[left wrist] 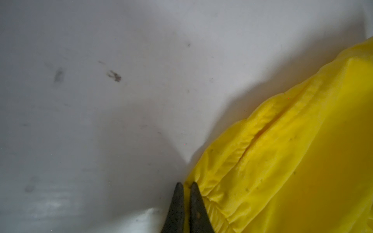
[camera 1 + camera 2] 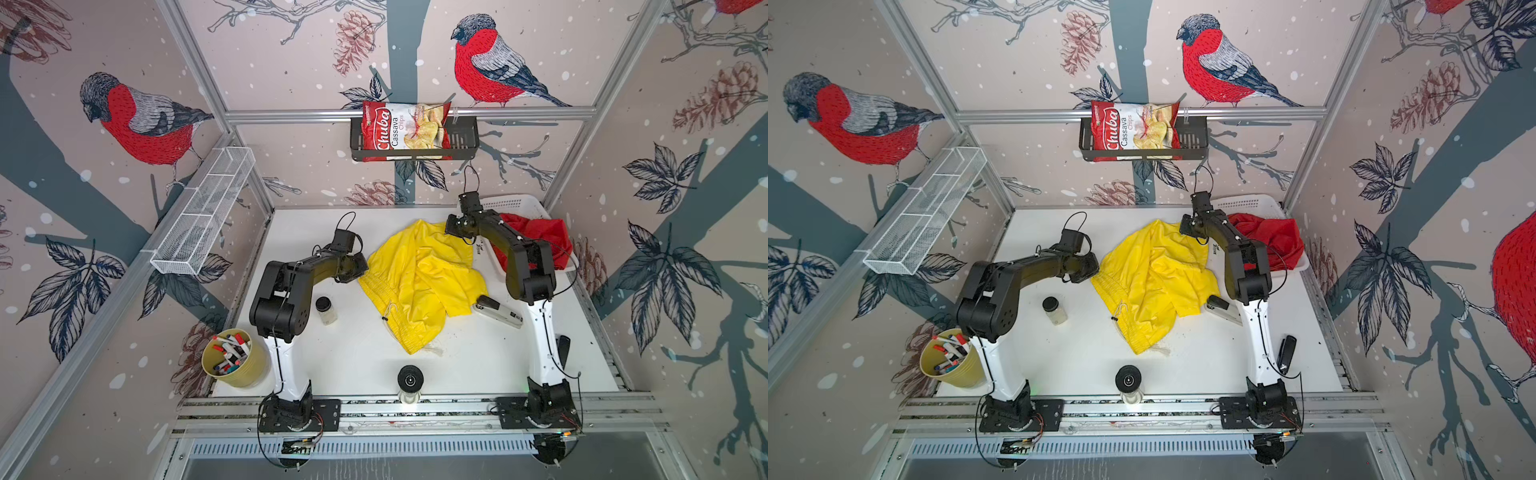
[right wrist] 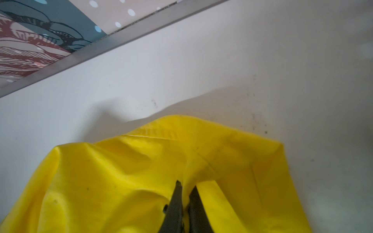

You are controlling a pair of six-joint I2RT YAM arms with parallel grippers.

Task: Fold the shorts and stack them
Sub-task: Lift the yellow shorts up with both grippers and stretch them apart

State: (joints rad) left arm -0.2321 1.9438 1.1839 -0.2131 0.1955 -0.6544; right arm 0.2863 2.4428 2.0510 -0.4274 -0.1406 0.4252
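Shows yellow shorts (image 2: 419,282) crumpled and unfolded at the middle of the counter (image 2: 353,361), with the waistband along the left and near sides and a white drawstring (image 2: 390,311) loose on top. Shows left jaws, at the end of left arm (image 2: 291,286) extended from the left, closed to a thin slit on the waistband corner; in the left wrist view, yellow hem pinched between the dark tips, bare counter beside it. Shows right jaws, at the end of right arm (image 2: 519,257) extended to the far edge of the same cloth, likewise closed, tips sunk in a raised fold of yellow shorts (image 3: 141,171). Places red shorts (image 2: 536,237) bunched in the basket (image 2: 513,203) at the far right corner, partly behind right arm and apart from yellow shorts. Places stapler (image 2: 498,314) just beside the near right edge of yellow shorts, jar (image 2: 325,309) upright between left arm and the cloth, and cup (image 2: 235,359) of markers at the near left corner.
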